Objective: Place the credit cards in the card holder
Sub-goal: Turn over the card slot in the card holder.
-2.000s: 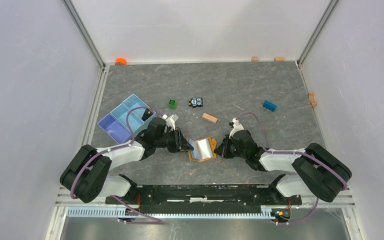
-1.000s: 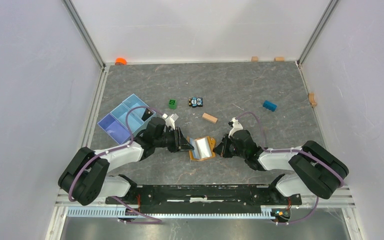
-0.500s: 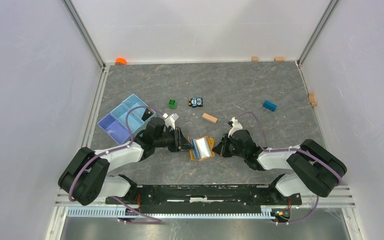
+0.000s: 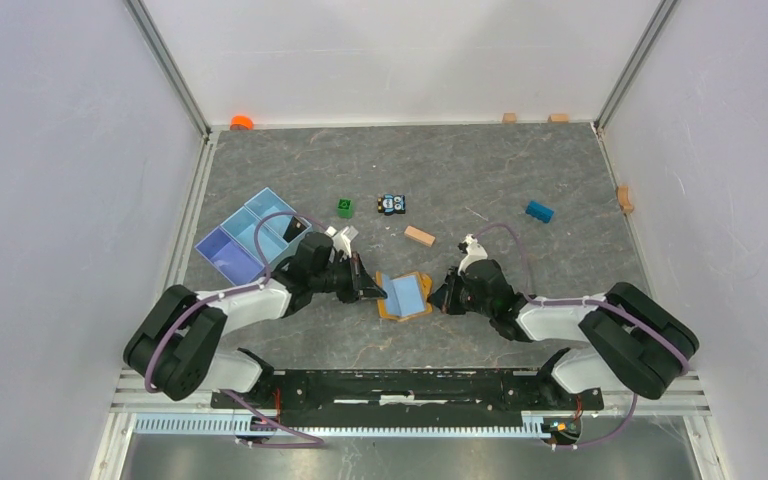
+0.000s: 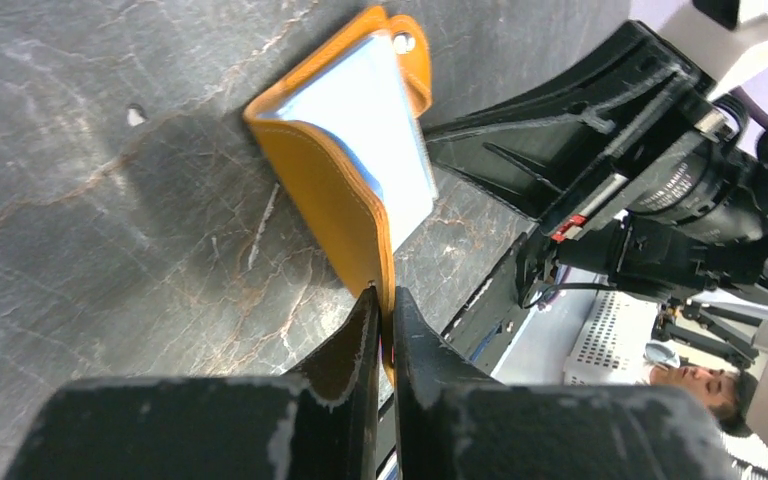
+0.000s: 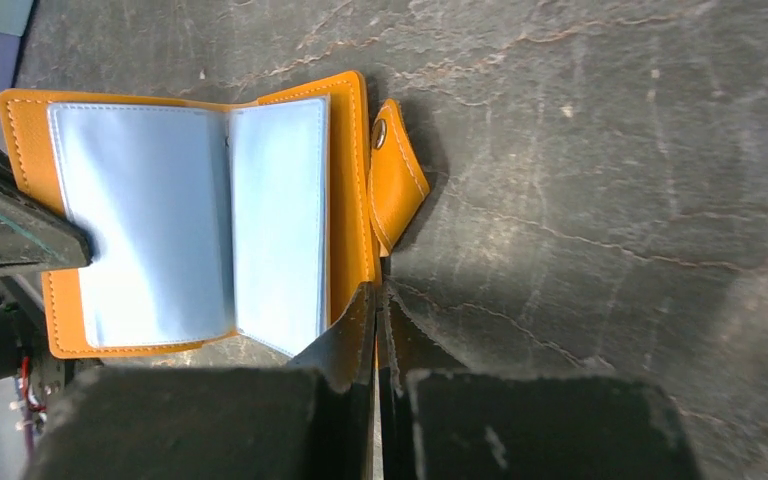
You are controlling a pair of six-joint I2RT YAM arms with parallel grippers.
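Little is judged done: the card holder (image 4: pixel 405 295) is spread open on the worktop (image 4: pixel 480 170), one cover pinched by the left claw (image 5: pixel 381 300), the right claw (image 6: pixel 377 295) pressed together at the other; no card is carried.

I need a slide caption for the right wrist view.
Right gripper shut on the edge of the open orange card holder.

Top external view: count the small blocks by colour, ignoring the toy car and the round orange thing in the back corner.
Wooden blocks: 4
Green block: 1
Blue block: 1
Total: 6
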